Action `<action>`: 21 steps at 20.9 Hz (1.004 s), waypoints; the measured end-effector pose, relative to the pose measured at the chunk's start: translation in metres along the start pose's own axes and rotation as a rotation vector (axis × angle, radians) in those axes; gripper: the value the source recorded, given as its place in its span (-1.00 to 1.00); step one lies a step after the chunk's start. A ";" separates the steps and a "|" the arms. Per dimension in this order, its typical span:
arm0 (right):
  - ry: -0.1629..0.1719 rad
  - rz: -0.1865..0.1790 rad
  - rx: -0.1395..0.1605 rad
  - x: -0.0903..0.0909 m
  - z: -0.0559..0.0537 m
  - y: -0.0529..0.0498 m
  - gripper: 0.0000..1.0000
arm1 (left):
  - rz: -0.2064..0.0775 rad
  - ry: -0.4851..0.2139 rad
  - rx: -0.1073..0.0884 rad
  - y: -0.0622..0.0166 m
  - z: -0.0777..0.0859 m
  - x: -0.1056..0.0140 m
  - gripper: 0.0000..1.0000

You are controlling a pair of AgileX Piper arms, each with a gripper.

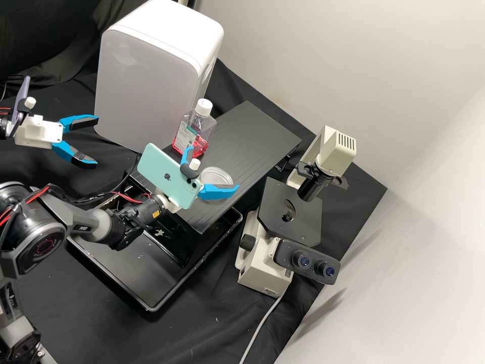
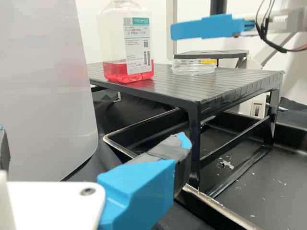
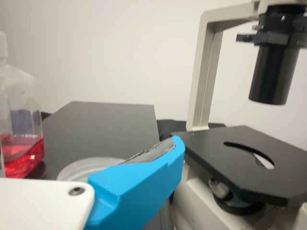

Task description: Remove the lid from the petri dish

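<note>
Clear plastic, the petri dish (image 1: 218,175) (image 2: 193,67) (image 3: 84,170) sits on top of the raised black rack (image 1: 252,136) (image 2: 216,86) (image 3: 105,124), near the rack's front corner. Its lid looks to be in place on it.

The right gripper (image 1: 213,169) hangs over the rack just above the dish. Its blue fingers (image 2: 206,26) (image 3: 144,177) are spread apart on either side of the dish and grasp nothing; seen from the side, one finger lies level above the dish with a gap between them.

On the rack behind the dish, apart from it, stands a clear bottle (image 1: 194,131) (image 2: 127,43) (image 3: 17,134) with red liquid at its bottom and a white cap.

The left gripper (image 1: 96,140) is well apart from the rack, off its bottle side and low in front of a white box (image 1: 151,65) (image 2: 43,86). Its fingers (image 2: 144,187) are released and hold nothing.

The rack stands in a shallow black tray (image 1: 151,298) (image 2: 144,129) on the black-covered desk (image 1: 76,313). A microscope (image 1: 293,222) (image 3: 230,158) stands just beside the rack on the side away from the white box, its black stage near the dish's corner of the rack.
</note>
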 end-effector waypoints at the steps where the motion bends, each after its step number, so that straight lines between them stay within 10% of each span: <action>1: 0.005 0.005 0.000 0.002 -0.001 0.001 1.00 | 0.000 0.000 0.000 0.0000 0.000 0.000 1.00; 13: -0.083 -0.061 0.133 0.018 0.023 -0.023 1.00 | 0.000 0.000 0.000 0.0000 0.000 0.000 1.00; 21: -0.096 -0.069 0.138 0.018 0.027 -0.026 1.00 | -0.015 -0.007 -0.004 -0.0042 0.002 0.001 1.00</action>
